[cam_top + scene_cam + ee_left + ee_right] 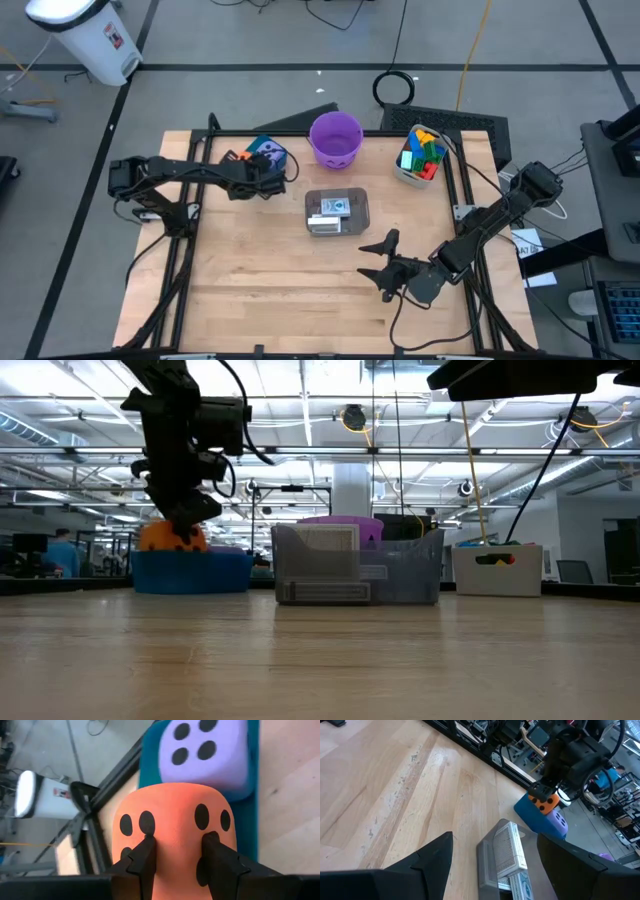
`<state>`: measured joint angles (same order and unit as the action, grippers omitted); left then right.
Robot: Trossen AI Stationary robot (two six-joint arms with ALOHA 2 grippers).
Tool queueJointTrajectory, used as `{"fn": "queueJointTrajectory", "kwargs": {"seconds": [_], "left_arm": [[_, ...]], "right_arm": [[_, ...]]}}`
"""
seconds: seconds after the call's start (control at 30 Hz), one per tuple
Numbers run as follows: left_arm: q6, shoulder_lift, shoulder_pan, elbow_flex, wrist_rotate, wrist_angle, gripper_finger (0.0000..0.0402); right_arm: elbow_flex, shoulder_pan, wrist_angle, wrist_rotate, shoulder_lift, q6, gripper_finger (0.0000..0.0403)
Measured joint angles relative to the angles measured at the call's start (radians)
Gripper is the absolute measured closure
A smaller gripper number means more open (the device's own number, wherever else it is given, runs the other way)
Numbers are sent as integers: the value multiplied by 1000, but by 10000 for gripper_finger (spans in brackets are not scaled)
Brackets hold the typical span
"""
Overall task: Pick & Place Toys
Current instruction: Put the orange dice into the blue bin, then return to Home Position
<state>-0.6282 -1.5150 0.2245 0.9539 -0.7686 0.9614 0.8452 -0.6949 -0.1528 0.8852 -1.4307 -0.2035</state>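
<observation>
The left gripper (177, 852) pinches the orange die (172, 827) over the teal bin (262, 150), at ten o'clock. The right gripper (385, 265) waits wide open and empty at five o'clock.

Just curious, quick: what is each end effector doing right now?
Left end effector: closed on the orange foam die.
Right end effector: open, empty.

The left arm stretches across the worktop's far left part, its left gripper (177, 847) pointing down, the 2 fingers (145, 855) pinched on something. The right arm bends in from the right edge; the right gripper (385, 268) hovers right of the worktop's middle, a bit toward the front, fingers spread.
</observation>
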Motion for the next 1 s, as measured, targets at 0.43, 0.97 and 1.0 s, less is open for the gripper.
{"fn": "queueJointTrajectory", "kwargs": {"seconds": [0.43,0.97,1.0], "left_arm": [[58,0,-4,-28,101,-50,157],[121,60,-17,184,222,101,12],[129,73,-23,224,222,112,11]], "right_arm": [[0,1,0,0,0,0,140],[0,1,0,1,0,-18,140],[0,1,0,1,0,-21,140]]}}
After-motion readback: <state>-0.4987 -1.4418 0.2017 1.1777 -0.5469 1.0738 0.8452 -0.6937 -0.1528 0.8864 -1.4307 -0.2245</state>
